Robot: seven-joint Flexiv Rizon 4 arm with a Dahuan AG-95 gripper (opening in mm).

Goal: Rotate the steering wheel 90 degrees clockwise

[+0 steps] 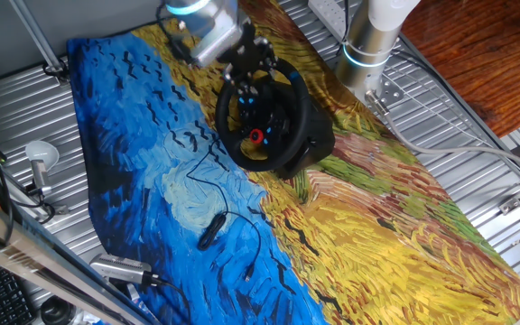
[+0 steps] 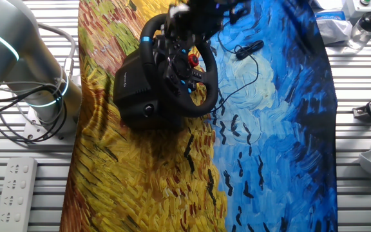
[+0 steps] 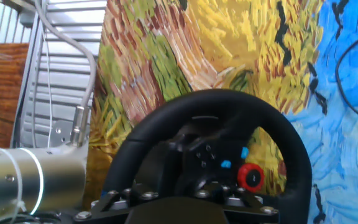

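While the hand (image 1: 253,56) sits at the steering wheel (image 1: 264,113) rim, grip unclear; turning clockwise seems next.

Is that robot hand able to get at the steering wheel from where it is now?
Probably yes. The gripper sits right at the top of the steering wheel rim, with nothing between them. The cloth around it is bare there. Whether the jaws already grip the rim cannot be told.
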